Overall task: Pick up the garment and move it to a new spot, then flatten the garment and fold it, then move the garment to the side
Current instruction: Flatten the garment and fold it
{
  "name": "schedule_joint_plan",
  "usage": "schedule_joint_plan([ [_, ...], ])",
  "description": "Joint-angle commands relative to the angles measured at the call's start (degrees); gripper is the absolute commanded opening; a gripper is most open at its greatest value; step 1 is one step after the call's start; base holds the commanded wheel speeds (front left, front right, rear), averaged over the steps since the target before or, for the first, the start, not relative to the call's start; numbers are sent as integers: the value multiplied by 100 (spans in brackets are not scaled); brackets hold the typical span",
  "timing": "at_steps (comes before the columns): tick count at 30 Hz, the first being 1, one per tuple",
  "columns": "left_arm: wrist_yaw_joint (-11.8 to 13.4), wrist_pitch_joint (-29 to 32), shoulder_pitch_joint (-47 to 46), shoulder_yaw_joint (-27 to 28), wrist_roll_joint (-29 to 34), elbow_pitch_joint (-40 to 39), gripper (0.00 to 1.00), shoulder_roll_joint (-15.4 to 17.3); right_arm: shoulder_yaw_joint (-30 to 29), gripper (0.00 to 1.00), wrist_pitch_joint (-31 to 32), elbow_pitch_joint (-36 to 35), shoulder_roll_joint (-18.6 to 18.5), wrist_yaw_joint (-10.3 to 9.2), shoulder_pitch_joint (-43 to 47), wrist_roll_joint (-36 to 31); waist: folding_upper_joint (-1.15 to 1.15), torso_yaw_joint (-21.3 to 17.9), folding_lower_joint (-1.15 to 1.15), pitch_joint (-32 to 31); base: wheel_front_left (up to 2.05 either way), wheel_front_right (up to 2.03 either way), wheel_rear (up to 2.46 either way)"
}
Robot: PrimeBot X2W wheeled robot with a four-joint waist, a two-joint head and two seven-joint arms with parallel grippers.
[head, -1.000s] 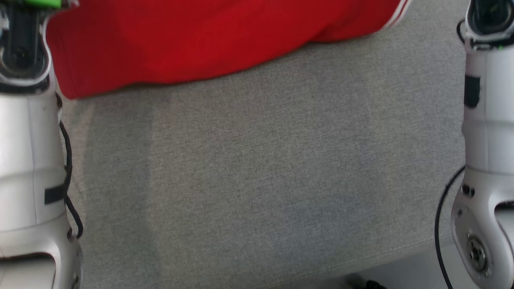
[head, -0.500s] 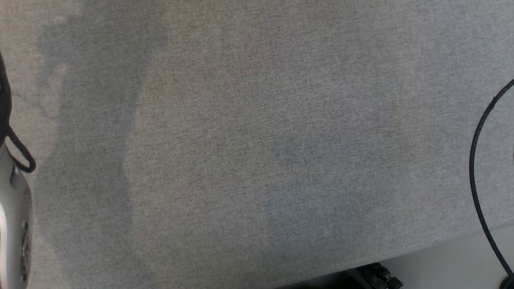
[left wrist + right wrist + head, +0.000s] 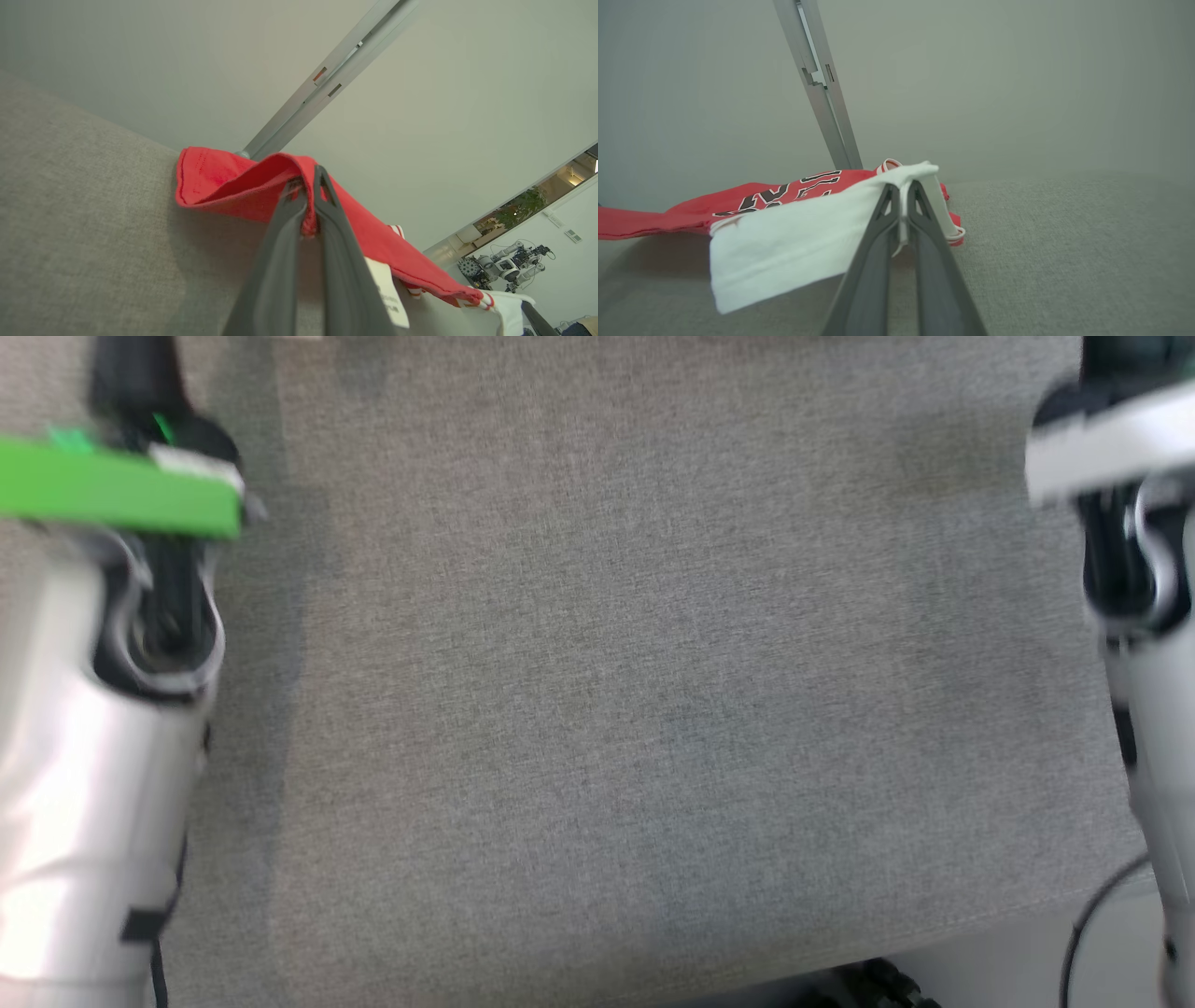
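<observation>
The garment [image 3: 219, 182] is a red jersey with white trim, lying partly lifted over the grey table. In the left wrist view my left gripper [image 3: 310, 186] is shut on a raised red fold of its edge, and a white label [image 3: 387, 294] hangs beside the fingers. In the right wrist view my right gripper [image 3: 903, 190] is shut on a white part of the garment [image 3: 784, 247], which droops to the left. Behind that lies red cloth with black-and-white lettering [image 3: 775, 193]. In the head view, blurred, are my left forearm [image 3: 84, 784] with its green band and my right forearm [image 3: 1148, 616].
The grey fabric-covered table [image 3: 607, 663] spreads between my arms, with its front edge [image 3: 934, 929] near the bottom. A metal post [image 3: 817, 79] stands against the pale wall behind the garment. Other robots [image 3: 500, 266] stand far off in the room.
The head camera has stayed still, but my arms have moved. The red garment seen at the top a second ago is out of the head view now. Both forearms are back at its sides.
</observation>
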Motion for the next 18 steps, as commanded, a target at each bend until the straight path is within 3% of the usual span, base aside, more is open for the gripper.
schedule_joint_plan([
  [1, -26, -18, 314, -24, -35, 13, 0, 85, -73, 0, 209, -202, -179, -10, 460, -52, 0, 55, 0, -410, 0, 0, 0],
  [4, -24, -19, 874, -317, 563, 248, 0, 359, -514, 0, 614, -664, 25, -8, 1379, -81, 0, 79, 0, -778, 0, 0, 0],
  [10, 167, -18, 1781, -623, 1005, 579, 0, 180, -1172, 0, 1664, -1709, 616, -10, 2915, -938, 0, 184, 0, -1485, 0, 0, 0],
  [13, 170, -18, 2179, -453, 947, 538, 0, -2, -1386, 0, 2087, -2105, 981, -11, 3555, -1347, 0, 226, 0, -1772, 0, 0, 0],
  [18, 307, -18, 2930, -338, 1129, 523, 0, -75, -1357, 0, 2756, -2355, 1266, -11, 4208, -1406, 0, 162, 0, -2149, 0, 0, 0],
])
